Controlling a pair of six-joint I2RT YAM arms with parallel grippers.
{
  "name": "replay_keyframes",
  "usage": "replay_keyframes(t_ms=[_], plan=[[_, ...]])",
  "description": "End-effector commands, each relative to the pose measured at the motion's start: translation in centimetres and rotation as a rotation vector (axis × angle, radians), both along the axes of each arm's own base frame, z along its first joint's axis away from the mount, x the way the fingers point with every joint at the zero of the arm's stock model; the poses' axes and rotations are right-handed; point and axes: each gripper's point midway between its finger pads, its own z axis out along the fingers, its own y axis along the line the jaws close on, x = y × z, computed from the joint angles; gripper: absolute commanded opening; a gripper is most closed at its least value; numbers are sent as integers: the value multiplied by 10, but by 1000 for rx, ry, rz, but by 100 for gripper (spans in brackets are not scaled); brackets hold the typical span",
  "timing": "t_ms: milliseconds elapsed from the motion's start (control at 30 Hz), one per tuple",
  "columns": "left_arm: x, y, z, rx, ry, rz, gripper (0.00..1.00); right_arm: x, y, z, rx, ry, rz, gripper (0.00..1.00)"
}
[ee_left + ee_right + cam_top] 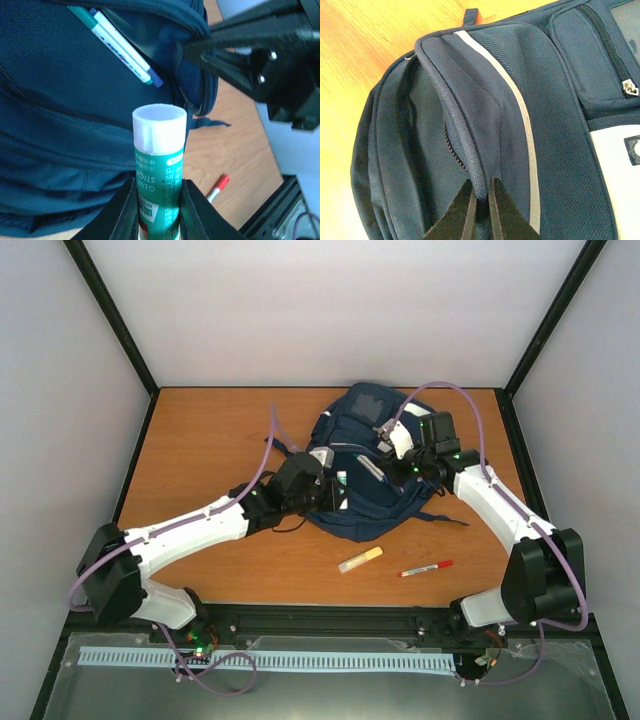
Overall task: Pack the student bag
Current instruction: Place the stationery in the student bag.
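Both grip: left hand glue stick, right hand student bag.

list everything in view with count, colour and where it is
student bag: one, navy with pale stripes, mid-table toward the far side
glue stick: one, green with a white cap, in the left gripper, just outside the bag's pocket
pens: at least two, teal and white-blue, poking out of the bag's open pocket
red marker: one, red and white, on the table in front of the bag
yellow stick: one, yellow and cream, beside the red marker
table: one, orange-brown wood
left gripper: one, black, shut on the glue stick
right gripper: one, black, pinching the bag's pocket edge
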Motion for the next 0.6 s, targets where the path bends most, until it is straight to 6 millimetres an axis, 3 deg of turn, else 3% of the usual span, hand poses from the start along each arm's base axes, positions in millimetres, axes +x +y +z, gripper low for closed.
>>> replay_keyframes(t_ms=[0,133,267,567], plan=[[28,-16,14,-221,58,133,18,2,-4,22,39,-62,-13,3],[48,-18,-5,-313,162,210,19,2,-4,24,46,-66,-13,3],[61,-32,-24,-388,247,242,20,1,-3,25,52,-64,-10,3],[99,-44,-52,-412,263,341,19,1,-3,24,53,-61,-9,3]])
